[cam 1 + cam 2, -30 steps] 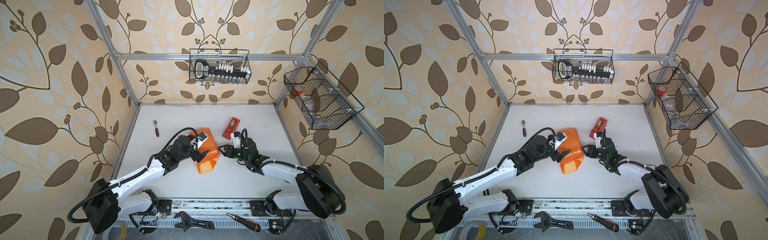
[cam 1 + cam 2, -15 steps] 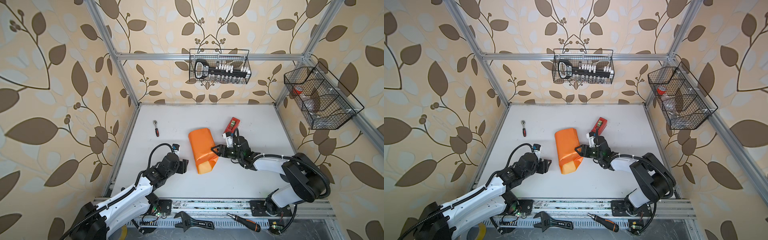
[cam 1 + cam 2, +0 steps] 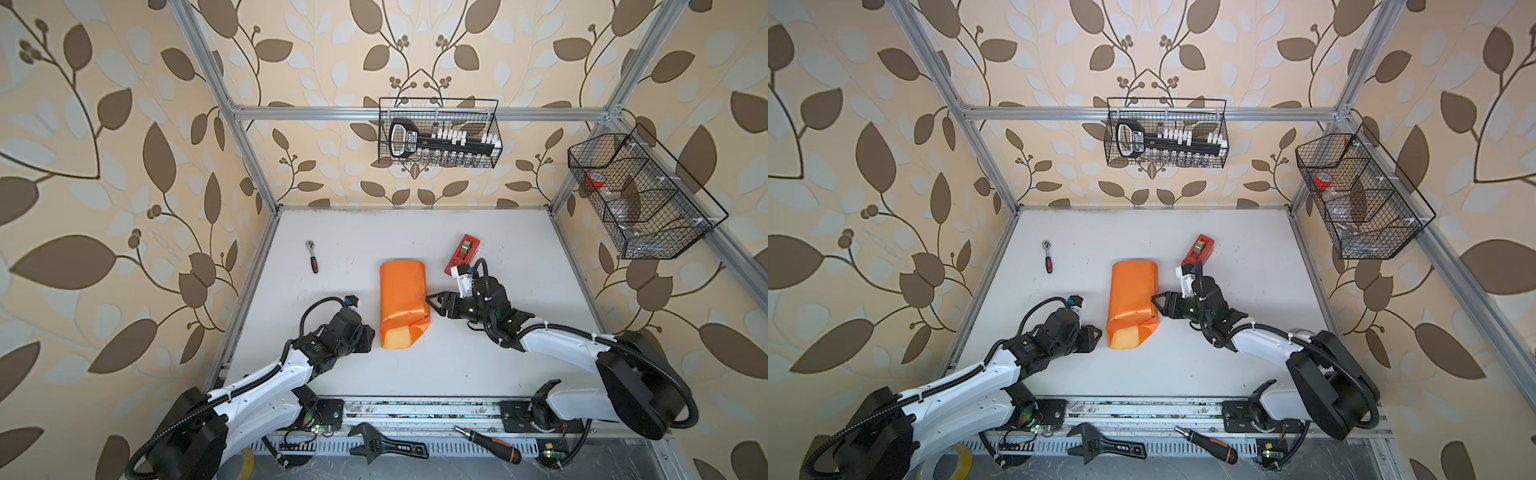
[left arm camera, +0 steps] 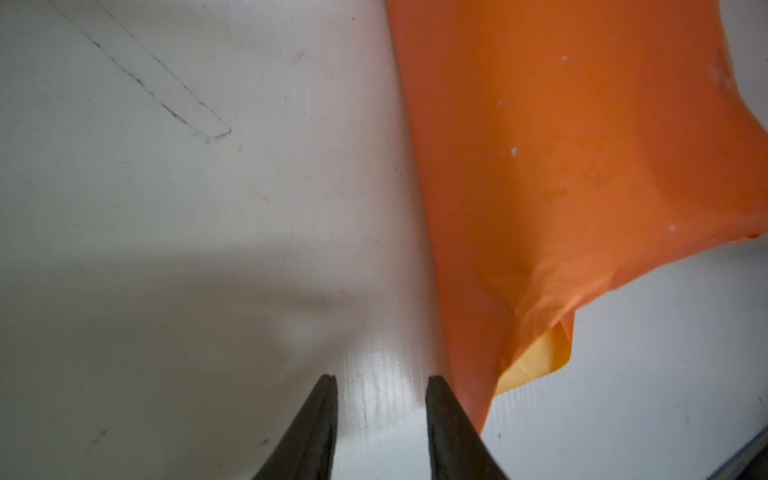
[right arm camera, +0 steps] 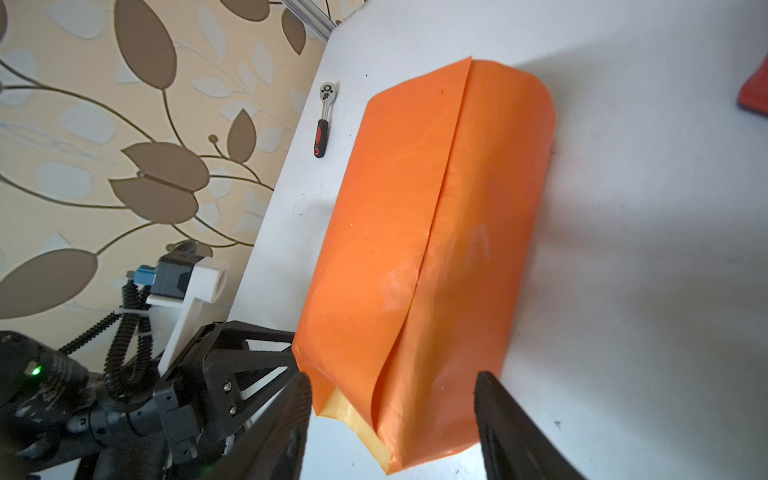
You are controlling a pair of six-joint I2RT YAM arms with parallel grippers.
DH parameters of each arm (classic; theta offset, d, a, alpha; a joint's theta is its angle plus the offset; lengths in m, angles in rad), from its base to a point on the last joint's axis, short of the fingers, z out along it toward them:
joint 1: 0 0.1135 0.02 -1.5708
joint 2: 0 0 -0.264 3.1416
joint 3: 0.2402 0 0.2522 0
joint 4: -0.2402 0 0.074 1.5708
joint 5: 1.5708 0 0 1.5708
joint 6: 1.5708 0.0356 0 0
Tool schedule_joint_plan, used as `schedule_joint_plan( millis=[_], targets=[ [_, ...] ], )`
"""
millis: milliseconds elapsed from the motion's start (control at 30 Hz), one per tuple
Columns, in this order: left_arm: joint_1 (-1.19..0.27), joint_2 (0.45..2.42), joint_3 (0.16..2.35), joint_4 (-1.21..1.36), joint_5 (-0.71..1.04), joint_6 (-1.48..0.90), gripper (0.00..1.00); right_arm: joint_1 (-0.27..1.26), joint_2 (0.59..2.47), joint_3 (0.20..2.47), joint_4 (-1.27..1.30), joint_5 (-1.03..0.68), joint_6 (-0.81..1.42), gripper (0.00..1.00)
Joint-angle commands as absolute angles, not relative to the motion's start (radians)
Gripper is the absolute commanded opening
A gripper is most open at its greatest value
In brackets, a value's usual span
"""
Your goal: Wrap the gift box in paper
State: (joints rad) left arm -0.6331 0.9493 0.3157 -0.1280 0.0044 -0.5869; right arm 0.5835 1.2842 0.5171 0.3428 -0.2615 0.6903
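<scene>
paper (image 3: 402, 291): we found it folded into a long orange parcel at the middle of the table (image 3: 478, 365), lying along the 12-to-6 o'clock line in both top views. An overlap seam ran along its top, and its yellow face showed at the 6 o'clock end.
gift box: we could not see it; the paper hid whatever lay inside.
left gripper (image 4: 380, 380): it sat at 8 o'clock of the parcel, just beside that corner. Its fingers stood a narrow gap apart, with bare table between them, and held nothing.
right gripper (image 3: 430, 302): it sat at 3 o'clock of the parcel with its jaws wide and gripped nothing. Its tips were just beside the paper's edge; we could not tell whether they touched it.
tape dispenser (image 3: 463, 253): red, at 1 o'clock of the parcel and apart from it.
ratchet (image 3: 312, 262): at 10 o'clock, well apart.
</scene>
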Motion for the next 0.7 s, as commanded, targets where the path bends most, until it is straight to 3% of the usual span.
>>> schedule_joint_plan(
  millis=[0,300,667],
  targets=[
    [-0.63,0.987,0.313,-0.028,0.04,-0.602,0.34,0.631,1.206,0.527,0.18,-0.144,0.577,0.63],
    [-0.632,1.074,0.286,0.082,0.045,-0.601,0.28,0.842,1.216,0.602,0.041,-0.032,0.428,0.39],
    [-0.66,1.083,0.266,0.16,0.081,-0.576,0.25,0.848,1.355,0.806,-0.036,-0.006,0.334,0.37]
  ],
)
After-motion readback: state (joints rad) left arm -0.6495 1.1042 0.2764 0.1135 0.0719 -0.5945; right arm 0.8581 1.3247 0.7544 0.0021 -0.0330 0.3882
